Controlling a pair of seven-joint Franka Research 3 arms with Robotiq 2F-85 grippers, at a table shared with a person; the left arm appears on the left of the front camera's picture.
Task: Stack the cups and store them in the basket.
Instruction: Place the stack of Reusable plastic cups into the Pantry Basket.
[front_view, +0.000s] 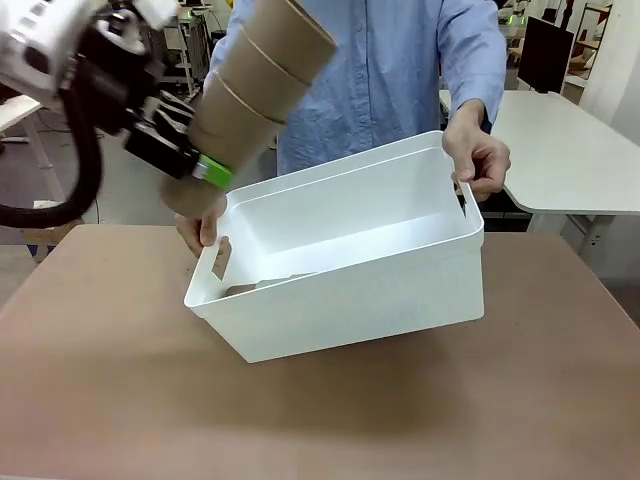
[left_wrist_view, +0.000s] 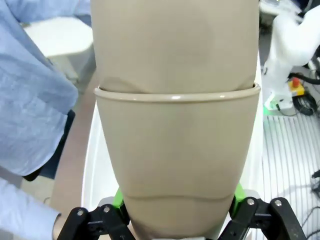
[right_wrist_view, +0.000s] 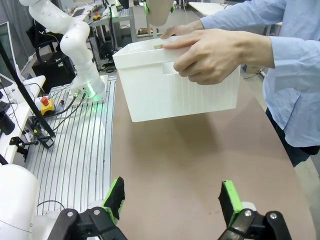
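The stacked cups (front_view: 255, 75) hang tilted above the basket's (front_view: 350, 300) left end; the person's hands (front_view: 478, 160) flank the basket.

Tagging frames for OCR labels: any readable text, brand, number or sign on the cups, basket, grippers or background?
None readable.
Stack of tan cups held in the left gripper: plain, no print.
White basket: plain walls, no label visible.
Right gripper: green pads, no marking legible.
Red button box by the far arm's base: any lettering too small to read.
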